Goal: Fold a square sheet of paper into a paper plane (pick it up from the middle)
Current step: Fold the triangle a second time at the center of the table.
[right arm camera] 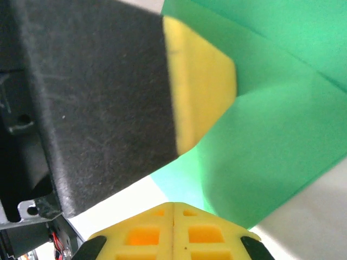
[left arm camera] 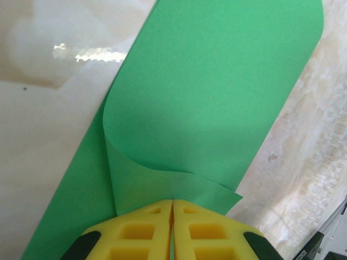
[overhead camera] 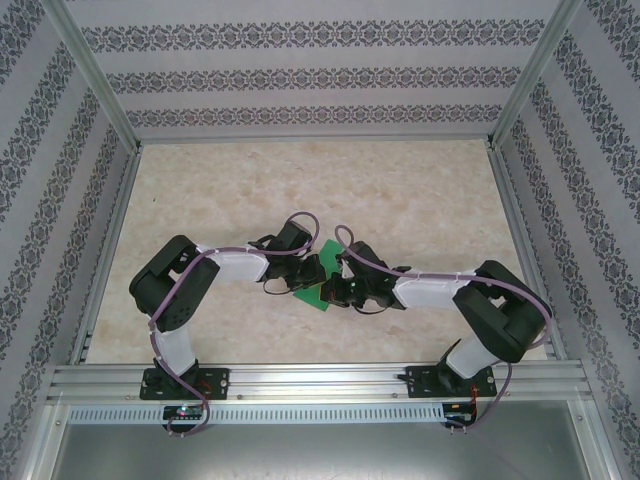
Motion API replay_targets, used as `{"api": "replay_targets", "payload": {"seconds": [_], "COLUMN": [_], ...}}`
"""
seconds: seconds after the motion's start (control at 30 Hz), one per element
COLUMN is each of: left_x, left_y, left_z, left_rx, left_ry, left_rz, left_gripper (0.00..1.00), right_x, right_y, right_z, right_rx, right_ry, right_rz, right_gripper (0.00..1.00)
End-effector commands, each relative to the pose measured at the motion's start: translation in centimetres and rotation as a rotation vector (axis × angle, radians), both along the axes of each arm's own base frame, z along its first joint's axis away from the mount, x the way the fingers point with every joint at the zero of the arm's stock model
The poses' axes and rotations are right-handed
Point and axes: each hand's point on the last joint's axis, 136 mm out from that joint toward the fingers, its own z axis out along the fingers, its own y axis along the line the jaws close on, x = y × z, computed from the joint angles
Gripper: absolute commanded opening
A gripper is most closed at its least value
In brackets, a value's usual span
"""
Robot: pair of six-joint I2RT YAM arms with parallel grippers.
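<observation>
A booth with three walls (overhead camera: 300, 75) of striped, patterned paper stood around a pale, marbled desk (overhead camera: 300, 180). Silver metal bars framed the booth, and one wide rail (overhead camera: 320, 380) ran along the near edge, carrying the bases of two robot arms. The left arm (overhead camera: 175, 290) and the right arm (overhead camera: 500, 315), both black and white with purple cables looped along them, bent inward and met near the middle of the desk, a little toward the near side. Their wrists covered much of what lay between them when seen from above.

One bright green sheet of paper (overhead camera: 322, 275) lay there, between the two hands and partly under them. From the left wrist, the sheet (left arm camera: 217, 92) stretched away from the camera with one flap curled up and over itself, its loose corner just right of the fingertips. The left hand (left arm camera: 172, 208), yellow-tipped, had its fingers pressed together, pinching the near edge of that curled flap.

From the right wrist, the sheet (right arm camera: 282, 124) rose to the upper right with a crease across it. The right hand (right arm camera: 173, 211) was pressed together too, just beside the sheet's lower edge; whether it caught any paper could not be told. The left hand's black and yellow finger (right arm camera: 200, 86) sat close in front, blocking the left half of that view.
</observation>
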Motion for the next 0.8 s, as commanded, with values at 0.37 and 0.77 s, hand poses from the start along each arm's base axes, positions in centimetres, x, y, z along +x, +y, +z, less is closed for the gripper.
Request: {"api": "replay_targets", "payload": {"seconds": [0.37, 0.77], "left_x": [-1.8, -1.7], "left_y": [2.4, 2.2], "left_z": [-2.7, -2.5], "left_rx": [0.115, 0.109], "left_ry": [0.061, 0.059], "left_rz": [-0.001, -0.004], "left_gripper": [0.10, 0.10], "right_x": [-2.1, -1.2], "right_y": [-0.9, 0.8], "right_z": [-2.9, -0.3], "right_rx": [-0.108, -0.031], "right_ry": [0.072, 0.026], "right_rz": [0.029, 0.017], "right_gripper": [0.05, 0.05]}}
